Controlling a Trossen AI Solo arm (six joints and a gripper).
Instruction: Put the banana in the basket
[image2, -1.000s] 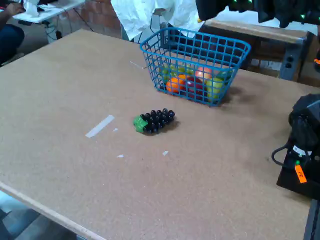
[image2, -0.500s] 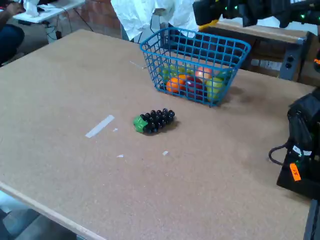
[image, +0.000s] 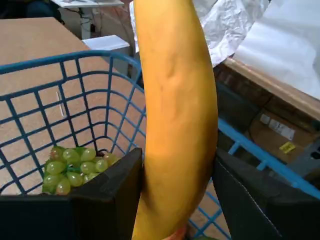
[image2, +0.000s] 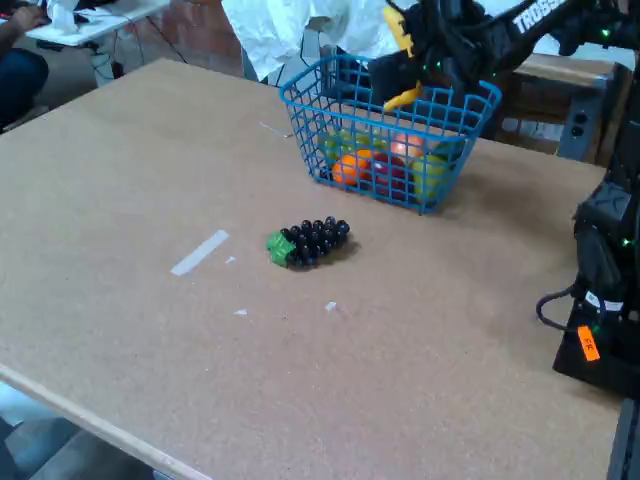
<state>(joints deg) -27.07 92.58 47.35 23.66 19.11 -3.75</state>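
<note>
yellow banana (image: 177, 120) upright, over blue basket (image2: 440, 172)

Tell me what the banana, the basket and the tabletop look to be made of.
Banana: probably moulded plastic; smooth, even yellow with a soft sheen and faint dents.
Basket: likely moulded plastic; thin blue rods in an open grid with a thicker rim.
Tabletop: looks like particleboard or fibreboard; matte, speckled tan, with a paler edge at the front.
</note>
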